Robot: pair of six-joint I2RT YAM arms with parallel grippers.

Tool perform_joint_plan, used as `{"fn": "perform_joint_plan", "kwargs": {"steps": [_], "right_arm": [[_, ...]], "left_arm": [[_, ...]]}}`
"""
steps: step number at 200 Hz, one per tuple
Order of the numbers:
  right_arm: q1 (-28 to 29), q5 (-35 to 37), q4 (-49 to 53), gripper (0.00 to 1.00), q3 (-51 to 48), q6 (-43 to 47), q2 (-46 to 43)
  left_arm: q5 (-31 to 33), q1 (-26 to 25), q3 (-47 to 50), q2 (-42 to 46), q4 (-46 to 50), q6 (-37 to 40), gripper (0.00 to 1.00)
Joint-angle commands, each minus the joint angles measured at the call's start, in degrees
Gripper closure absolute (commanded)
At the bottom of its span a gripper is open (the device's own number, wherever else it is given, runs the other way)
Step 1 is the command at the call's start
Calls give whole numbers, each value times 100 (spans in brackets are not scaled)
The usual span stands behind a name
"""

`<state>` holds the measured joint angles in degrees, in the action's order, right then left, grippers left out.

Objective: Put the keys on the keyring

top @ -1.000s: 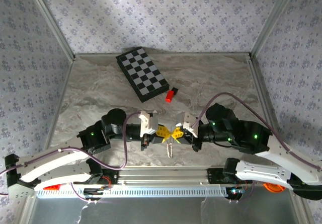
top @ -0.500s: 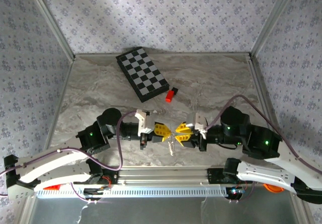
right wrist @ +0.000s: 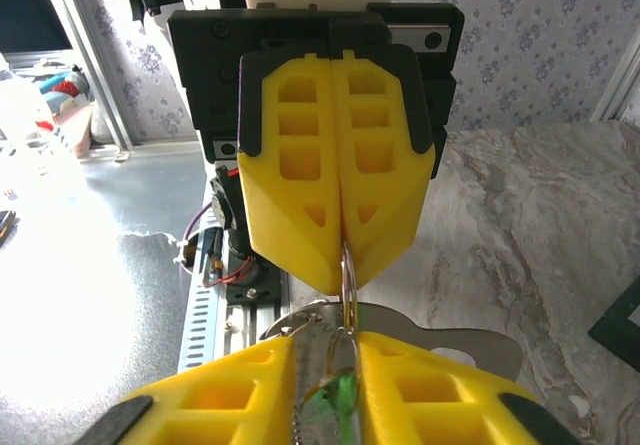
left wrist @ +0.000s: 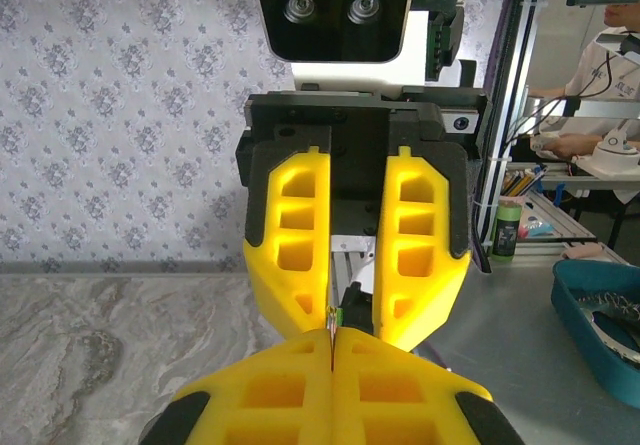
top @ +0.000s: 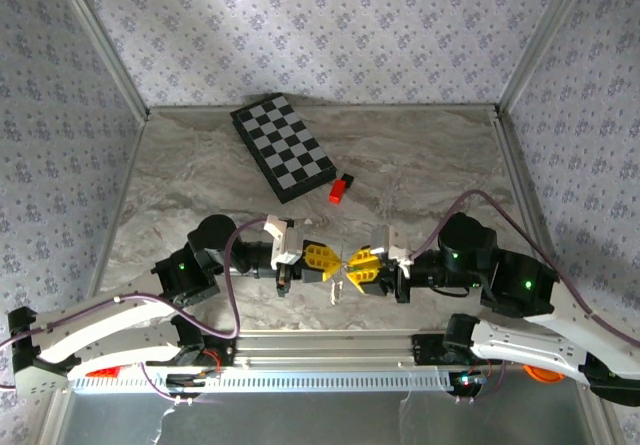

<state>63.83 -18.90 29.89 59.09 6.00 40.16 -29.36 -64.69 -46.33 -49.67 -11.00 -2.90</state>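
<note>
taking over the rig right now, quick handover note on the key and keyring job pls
Left gripper: jaws shut on the keyring.
Right gripper: jaws slightly apart around the green key; grip unclear.
The grippers meet tip to tip.
Done: key brought to the keyring.
Left: threading not confirmed; finish it and check.

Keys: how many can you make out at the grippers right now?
2 that I can tell: a silver key just below the ring, and a green one inside the right gripper. More may be hidden behind the fingers.
</note>
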Motion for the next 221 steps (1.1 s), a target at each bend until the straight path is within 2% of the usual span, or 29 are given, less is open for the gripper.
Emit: {"fn": "perform_joint_plan", "kwargs": {"steps": [1, 31, 91, 133, 199, 212, 221], "right_arm": [[-37, -123, -116, 81, -64, -73, -8], [-63, -147, -110, 84, -108, -90, 9], [-93, -199, -317, 76, -21, -55, 55], [-107, -236, -605, 77, -141, -140, -68], [-143, -273, -583, 93, -155, -104, -26], [-144, -178, -600, 100, -152, -86, -39], [-152, -53, -578, 100, -126, -81, -41]], "left_arm": [[-142, -44, -70, -4, -415, -41, 100], [-207, -54, -60, 22, -514, -106, 100], [-280, -78, -104, 36, -486, -63, 100], [-308, -79, -94, -34, -542, -80, 100], [-342, -79, -104, -134, -732, -191, 100], [-334, -79, -96, -153, -764, -207, 100], [-305, -79, -92, -157, -754, -197, 100]]}}
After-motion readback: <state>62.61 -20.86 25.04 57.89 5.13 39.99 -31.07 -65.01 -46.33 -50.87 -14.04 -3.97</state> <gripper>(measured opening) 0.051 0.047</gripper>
